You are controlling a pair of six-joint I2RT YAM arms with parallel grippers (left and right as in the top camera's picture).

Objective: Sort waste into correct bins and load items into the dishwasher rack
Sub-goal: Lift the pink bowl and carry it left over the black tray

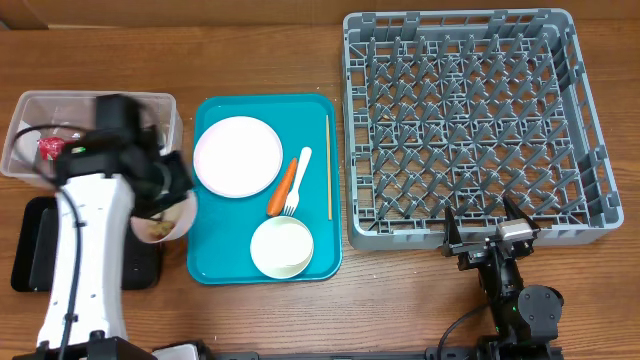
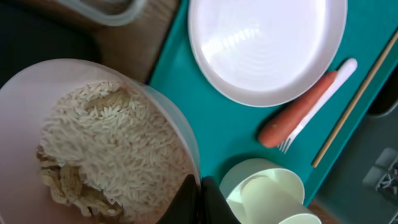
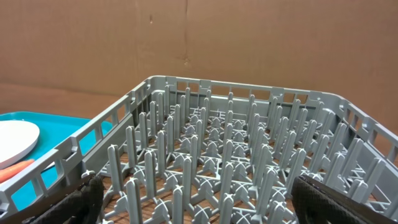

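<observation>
The dishwasher rack (image 1: 356,120) stands just right of the teal tray (image 1: 230,240), and my right gripper (image 1: 487,228) hovers at the rack's near wall, well right of the tray. Its fingers are spread wide and hold nothing, so it has no part in this step.

The clear tub (image 1: 60,97) sits left of the tray's far corner, and the black tray (image 1: 30,250) lies left of its near half, with its long side at right angles to the tray's left edge. A strip of bare wooden table (image 1: 250,45) separates them from the tray.

My left gripper (image 2: 200,199) is clamped on the rim of a pale pink bowl (image 2: 25,106). One finger is inside the wall and one outside, on the side facing the tray. The bowl hangs just off the tray's left edge, over that strip and the black tray's near side. It holds rice (image 2: 106,137) and some brown scraps (image 2: 68,186).

I judge the next move to be a tip-out. A bin lies on the side away from the tray, so the bowl should travel left and pour over its far rim, away from my fingers. The bowl is round, so only the pour direction matters. My arm hides much of the black tray, and I cannot tell how much room is free there.

On the tray wait the plate (image 1: 238,156), a second bowl (image 1: 281,247), the carrot (image 1: 282,187), the fork (image 1: 298,180) and a chopstick (image 1: 328,165).
</observation>
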